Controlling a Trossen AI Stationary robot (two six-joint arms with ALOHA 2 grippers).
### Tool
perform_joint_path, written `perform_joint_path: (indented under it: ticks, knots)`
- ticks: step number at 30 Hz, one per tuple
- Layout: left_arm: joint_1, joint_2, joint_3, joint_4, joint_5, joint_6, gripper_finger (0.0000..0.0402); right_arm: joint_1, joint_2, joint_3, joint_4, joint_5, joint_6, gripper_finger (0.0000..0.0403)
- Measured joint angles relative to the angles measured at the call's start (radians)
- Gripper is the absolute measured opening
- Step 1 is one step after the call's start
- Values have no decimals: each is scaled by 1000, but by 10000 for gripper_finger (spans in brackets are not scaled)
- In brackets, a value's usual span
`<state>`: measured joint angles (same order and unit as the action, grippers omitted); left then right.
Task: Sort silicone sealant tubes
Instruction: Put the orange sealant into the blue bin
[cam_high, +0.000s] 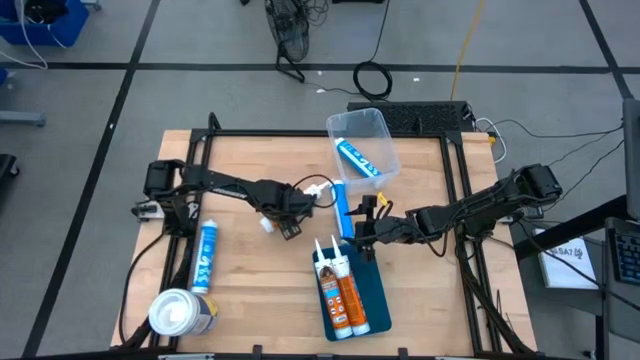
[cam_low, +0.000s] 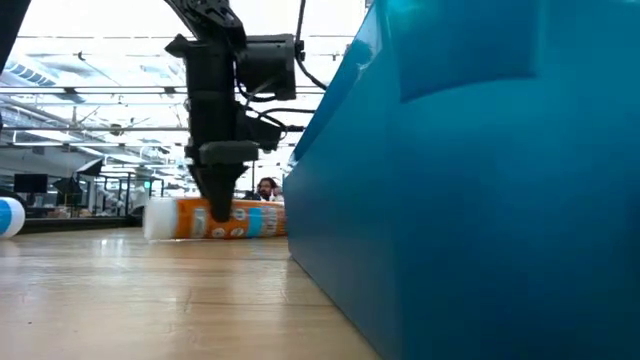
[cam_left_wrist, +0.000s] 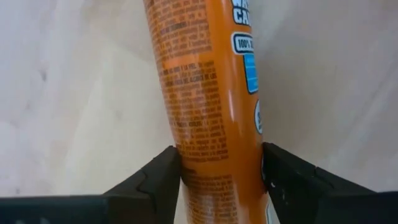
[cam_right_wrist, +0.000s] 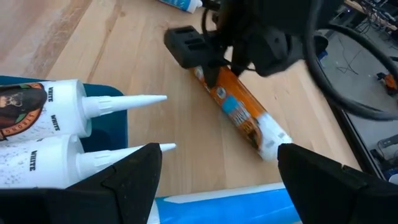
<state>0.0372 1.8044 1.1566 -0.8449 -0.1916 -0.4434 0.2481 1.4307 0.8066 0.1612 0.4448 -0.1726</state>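
Two orange tubes in blue tray

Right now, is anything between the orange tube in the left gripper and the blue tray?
Partly. The left gripper clamps the orange tube on the table, left of the blue tray. The right gripper and a blue tube sit by the tray's far edge, close to that path.

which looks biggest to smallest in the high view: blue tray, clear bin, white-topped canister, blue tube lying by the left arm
1. blue tray
2. clear bin, somewhat smaller in outline than the tray
3. white-topped canister
4. blue tube; the tube is longer but slimmer, the canister shorter and fatter, so the canister covers a bigger patch.
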Motion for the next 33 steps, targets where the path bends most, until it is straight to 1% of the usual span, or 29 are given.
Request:
perform_joint_path:
  ticks: [5, 10, 13, 14, 16, 18, 21, 22, 23, 25, 27, 30, 33]
  knots:
    - [-28, -67, -1, -21, -7, -14, 200, 0, 0, 0, 8, 0, -1, 297]
    - [-68, -139, 0, -68, -81, -40, 195, 0, 0, 0, 15, 0, -3, 297]
    - [-94, -196, 3, -106, -154, -70, 179, 0, 0, 0, 15, -1, -3, 297]
    - [-104, -218, 3, -118, -179, -82, 170, 0, 0, 0, 16, 0, -4, 297]
    - [-124, -269, 7, -130, -232, -108, 122, 0, 0, 0, 18, 0, -3, 297]
    - [-147, -320, 6, -155, -269, -133, 91, 0, 0, 0, 22, -1, -4, 297]
    - [-180, -388, 5, -149, -296, -155, 36, 0, 0, 0, 28, 0, -4, 297]
    - [-190, -408, 5, -148, -292, -169, 17, 0, 0, 0, 30, -1, -4, 297]
    - [-198, -423, 6, -147, -281, -180, 7, 0, 0, -1, 35, 0, -4, 297]
    - [-206, -437, 6, -155, -253, -184, 10, 0, 0, -1, 45, -1, -5, 297]
    - [-212, -438, 6, -149, -251, -168, 27, 0, 0, -1, 52, -1, -14, 297]
    - [-203, -423, 6, -144, -250, -132, 64, 0, 0, -1, 53, -1, -21, 297]
    - [-180, -373, 6, -142, -221, -126, 115, 0, 0, -1, 53, -1, -19, 297]
